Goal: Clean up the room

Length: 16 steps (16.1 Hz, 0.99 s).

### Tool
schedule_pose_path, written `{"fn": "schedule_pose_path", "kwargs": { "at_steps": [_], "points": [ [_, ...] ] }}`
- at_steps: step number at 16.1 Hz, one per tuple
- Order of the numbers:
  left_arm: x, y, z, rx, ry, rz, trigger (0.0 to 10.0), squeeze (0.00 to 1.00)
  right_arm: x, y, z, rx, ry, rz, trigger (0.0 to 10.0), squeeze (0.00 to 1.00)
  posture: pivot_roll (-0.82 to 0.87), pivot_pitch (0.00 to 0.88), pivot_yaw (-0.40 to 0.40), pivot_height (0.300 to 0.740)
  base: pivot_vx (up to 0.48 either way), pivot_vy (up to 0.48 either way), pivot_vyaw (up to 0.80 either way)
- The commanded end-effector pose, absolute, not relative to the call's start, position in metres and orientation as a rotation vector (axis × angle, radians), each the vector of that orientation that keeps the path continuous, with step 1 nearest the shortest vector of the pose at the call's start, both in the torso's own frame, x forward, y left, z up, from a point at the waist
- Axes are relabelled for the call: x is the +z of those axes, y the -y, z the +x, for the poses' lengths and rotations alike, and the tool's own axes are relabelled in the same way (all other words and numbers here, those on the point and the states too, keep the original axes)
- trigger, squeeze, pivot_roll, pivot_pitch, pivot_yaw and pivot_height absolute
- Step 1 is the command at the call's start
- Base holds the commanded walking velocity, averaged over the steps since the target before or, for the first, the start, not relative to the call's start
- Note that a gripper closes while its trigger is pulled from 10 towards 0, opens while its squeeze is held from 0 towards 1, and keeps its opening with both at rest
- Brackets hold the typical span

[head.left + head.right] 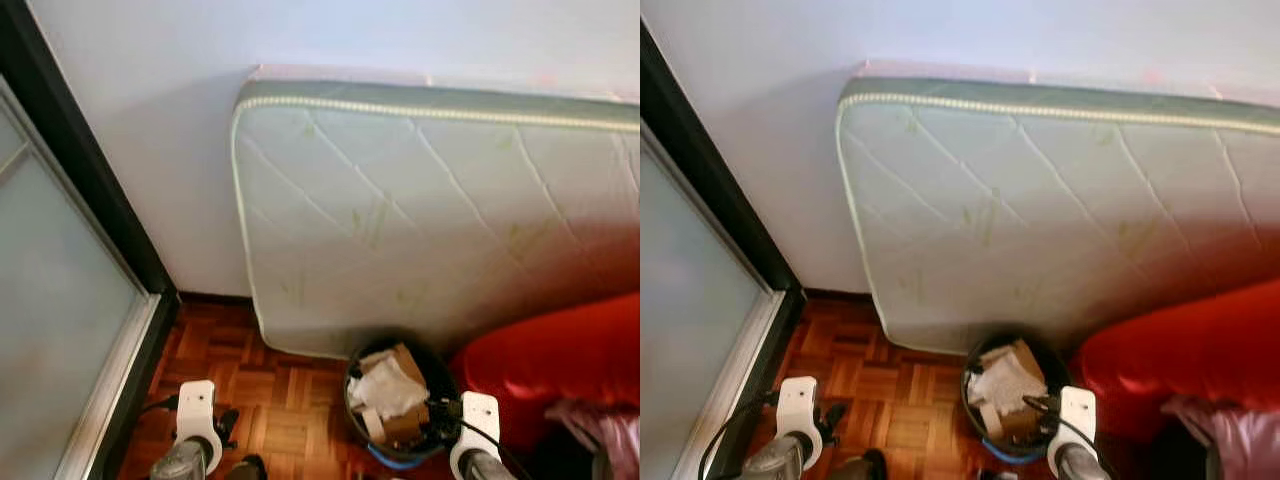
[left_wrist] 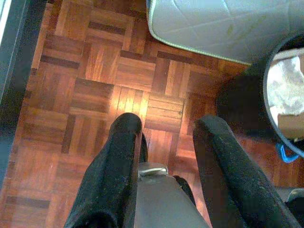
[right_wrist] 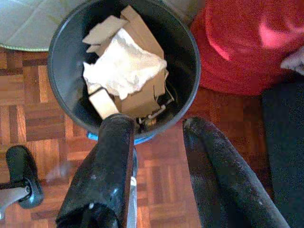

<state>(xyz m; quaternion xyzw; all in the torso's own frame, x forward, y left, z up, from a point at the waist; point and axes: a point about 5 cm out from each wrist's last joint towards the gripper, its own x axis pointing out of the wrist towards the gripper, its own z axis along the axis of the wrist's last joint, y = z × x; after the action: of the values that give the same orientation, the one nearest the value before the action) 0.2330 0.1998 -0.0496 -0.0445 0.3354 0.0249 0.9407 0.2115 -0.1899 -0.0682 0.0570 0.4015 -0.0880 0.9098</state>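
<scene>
A: What takes up most of the scene?
B: A pale quilted mattress [image 1: 420, 210] stands on its edge, leaning against the white wall [image 1: 150, 120]. A dark-framed frosted glass door [image 1: 55, 300] is on the left, with parquet floor [image 1: 270, 390] below.

A: And on the right?
B: A red cushioned seat [image 1: 550, 360] sits just beside the mattress, with a bit of pink cloth [image 1: 600, 425] on its lower right edge.

A: Where is the rubbish?
B: In a round black trash bin [image 3: 61, 71] on the floor, at the foot of the mattress and touching the red seat. It holds cardboard pieces [image 3: 142, 95] and a crumpled white paper [image 3: 126, 69] on top.

A: The grippers?
B: The right gripper [image 3: 156, 130] hangs just above the bin's near rim, its two black fingers [image 3: 111, 156] apart and holding nothing. The left gripper [image 2: 164, 128] hangs over bare parquet, left of the bin, fingers [image 2: 116, 161] also apart and empty.
</scene>
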Motion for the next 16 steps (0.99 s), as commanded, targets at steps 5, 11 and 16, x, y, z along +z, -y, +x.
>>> {"fn": "schedule_pose_path", "kwargs": {
  "at_steps": [5,11,16],
  "points": [
    [-0.058,-0.194,0.223,0.032,-0.735,-0.086,10.0,0.00,-0.074,0.195,0.201,-0.182,-0.860,0.098,10.0,0.00,0.05,0.135,-0.055,0.740,0.000,0.000,0.00],
    [-0.060,-0.194,0.220,0.017,-0.752,-0.062,10.0,0.00,-0.075,0.192,0.199,-0.165,-0.869,0.104,10.0,0.00,0.06,0.101,-0.052,0.740,0.000,0.000,0.00],
    [-0.063,-0.190,0.218,-0.023,-0.797,-0.042,10.0,0.00,-0.082,0.188,0.187,-0.139,-0.918,0.089,10.0,0.00,0.05,0.077,-0.044,0.740,0.000,0.000,-0.59]
  ]
}}
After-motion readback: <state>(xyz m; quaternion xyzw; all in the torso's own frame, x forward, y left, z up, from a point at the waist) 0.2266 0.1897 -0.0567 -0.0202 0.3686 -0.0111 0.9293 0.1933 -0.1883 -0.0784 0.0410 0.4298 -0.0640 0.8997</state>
